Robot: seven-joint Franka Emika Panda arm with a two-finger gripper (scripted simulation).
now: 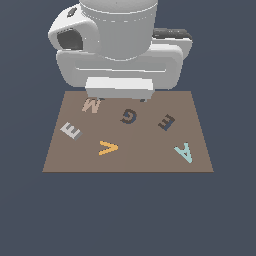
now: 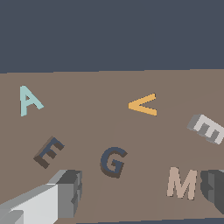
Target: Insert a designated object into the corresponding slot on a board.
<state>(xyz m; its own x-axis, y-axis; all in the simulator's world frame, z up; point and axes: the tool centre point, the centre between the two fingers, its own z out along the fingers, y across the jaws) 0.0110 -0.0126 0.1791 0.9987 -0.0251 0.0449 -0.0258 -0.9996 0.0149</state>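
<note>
The pale grey-white E (image 1: pixel 71 131) lies flat on the board (image 1: pixel 150 160) near the edge at the exterior view's left, tilted and untouched, well apart from the end effector (image 2: pixel 140 192); its slot (image 1: pixel 167 121), a dark E-shaped recess, sits across the board toward the exterior view's right, also turned at an angle, and the two angles do not look alike. Between them lie an orange V (image 1: pixel 108 148) and a dark G (image 1: pixel 128 115); a tan M (image 1: pixel 91 105) lies beyond the grey E near the far edge, and a pale teal A (image 1: pixel 184 152) sits near the slot at the near corner on the exterior view's right.

The end effector hangs over the far part of the board, roughly above the G and M; in the wrist view its two fingers (image 2: pixel 65 192) stand wide apart with nothing between them, so it is spread and empty.

The risks, as I judge them, come from the letter's thinness and its rotation; a descent not squared to the E's strokes could nudge it instead of pinching it; a lift without a matching wrist turn would jam it on the recess rim; the dark G shape could be mistaken for the target.
</note>
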